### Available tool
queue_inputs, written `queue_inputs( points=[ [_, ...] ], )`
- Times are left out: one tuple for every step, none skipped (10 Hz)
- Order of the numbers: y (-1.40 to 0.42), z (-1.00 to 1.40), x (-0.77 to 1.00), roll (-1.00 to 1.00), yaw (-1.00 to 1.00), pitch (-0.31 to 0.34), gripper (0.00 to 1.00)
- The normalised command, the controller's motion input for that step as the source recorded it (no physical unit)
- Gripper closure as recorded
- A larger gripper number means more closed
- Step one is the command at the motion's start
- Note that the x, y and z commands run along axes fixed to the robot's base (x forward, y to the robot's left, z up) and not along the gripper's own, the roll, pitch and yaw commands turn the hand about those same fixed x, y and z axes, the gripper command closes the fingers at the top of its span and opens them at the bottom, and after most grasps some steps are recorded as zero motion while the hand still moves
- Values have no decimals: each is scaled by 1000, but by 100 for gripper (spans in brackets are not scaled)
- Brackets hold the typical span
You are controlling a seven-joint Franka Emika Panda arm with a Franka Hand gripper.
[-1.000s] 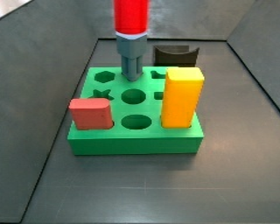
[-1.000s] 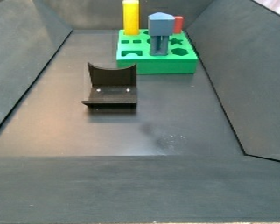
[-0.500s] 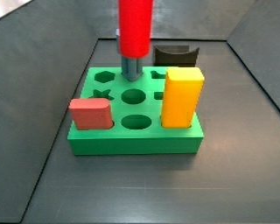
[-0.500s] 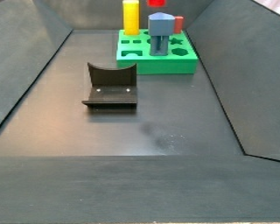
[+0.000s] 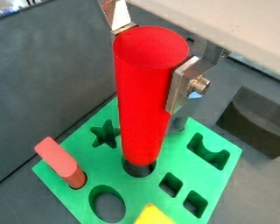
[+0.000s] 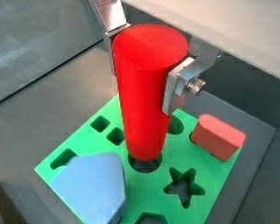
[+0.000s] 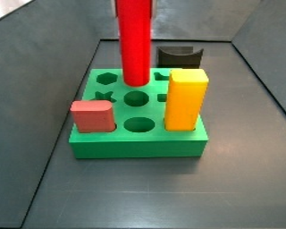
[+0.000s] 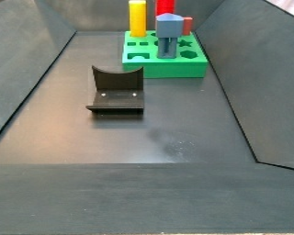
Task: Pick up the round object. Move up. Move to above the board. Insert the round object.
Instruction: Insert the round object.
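Lower than a second ago, the round object (image 7: 135, 43) is descending over the board's (image 7: 140, 143) central round hole — the gripper (image 5: 149, 54) is clamping its top. Pickup and carry are looking done — seating is remaining.

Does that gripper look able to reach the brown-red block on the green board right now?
Probably not as things stand: the gripper is shut on the round object, which hangs over a round hole in the board. The reddish-brown block itself stands uncovered.
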Motion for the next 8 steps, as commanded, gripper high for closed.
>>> queue_inputs(
  points=[
    [0, -440, -80, 0, -114, -144, 100],
    [0, -383, -49, 0, -94, -136, 100],
    [0, -311, 77, 0, -106, 0, 100],
    [0, -274, 91, 63, -111, 0, 100],
    [0, -194, 0, 71, -109, 7, 100],
    [0, -183, 0, 53, -111, 0, 100],
    [0, -174, 0, 67, -103, 0, 100],
    [0, -194, 0, 67, -86, 0, 100]
  ],
)
